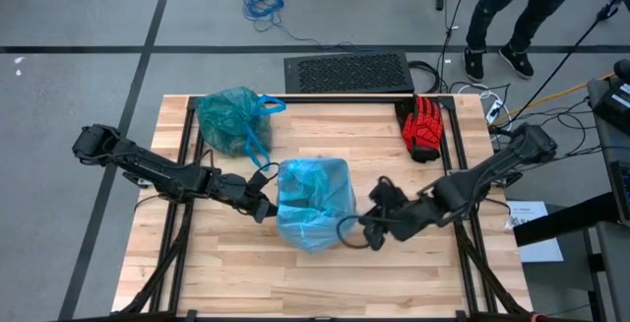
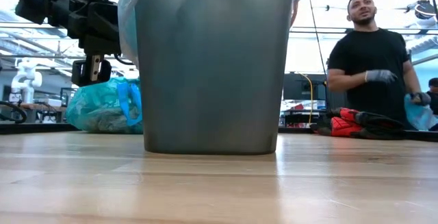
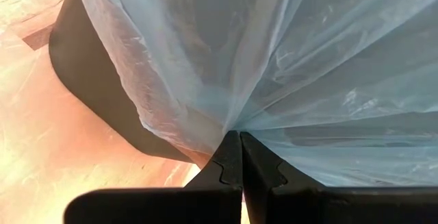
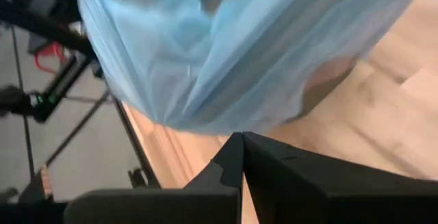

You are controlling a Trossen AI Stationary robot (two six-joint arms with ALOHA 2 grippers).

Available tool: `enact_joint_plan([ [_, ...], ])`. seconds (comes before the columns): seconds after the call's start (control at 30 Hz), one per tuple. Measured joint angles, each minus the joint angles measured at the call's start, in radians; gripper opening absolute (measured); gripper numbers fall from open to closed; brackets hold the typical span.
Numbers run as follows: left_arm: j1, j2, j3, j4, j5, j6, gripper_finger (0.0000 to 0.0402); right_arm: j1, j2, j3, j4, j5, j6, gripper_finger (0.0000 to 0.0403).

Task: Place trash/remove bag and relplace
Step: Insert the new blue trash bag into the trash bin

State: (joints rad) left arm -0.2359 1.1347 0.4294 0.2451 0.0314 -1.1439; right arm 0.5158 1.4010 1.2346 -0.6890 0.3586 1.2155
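You are fitting the new pale sky-blue plastic bag [image 1: 315, 204] over the bin [image 2: 212, 66] in the middle of the tabletop [image 1: 246, 273]. The left gripper [image 1: 261, 204] at nine o'clock has fingers clamped on its edge; the right gripper [image 1: 372, 229] at three o'clock has fingers together beside it. The full dark teal-green plastic bag [image 1: 231, 120] sits at eleven o'clock, so next, I think, stretch the edge down around the rim.

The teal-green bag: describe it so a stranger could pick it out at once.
On the wooden table, look to the far left corner, behind the bin lined with a sky-blue bag. The teal-green bag sits there as a full, bunched bundle. Its darker green colour and bright blue handle loops set it apart from the paler liner.
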Motion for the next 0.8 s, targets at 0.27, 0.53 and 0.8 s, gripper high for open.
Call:
enact_joint_plan([
  [0.27, 0.001, 0.000, 0.000, 0.000, -0.003, 0.005, 0.0000, -0.084, -0.014, 0.000, 0.020, 0.008, -0.091, 0.0000],
  [0.53, 0.001, 0.000, 0.000, -0.004, -0.016, 0.000, 0.0000, -0.121, 0.094, 0.000, 0.102, -0.107, -0.164, 0.0000],
  [0.8, 0.001, -0.001, 0.000, -0.065, -0.057, 0.006, 0.0000, -0.121, 0.139, -0.009, 0.096, -0.099, -0.162, 0.0000],
])
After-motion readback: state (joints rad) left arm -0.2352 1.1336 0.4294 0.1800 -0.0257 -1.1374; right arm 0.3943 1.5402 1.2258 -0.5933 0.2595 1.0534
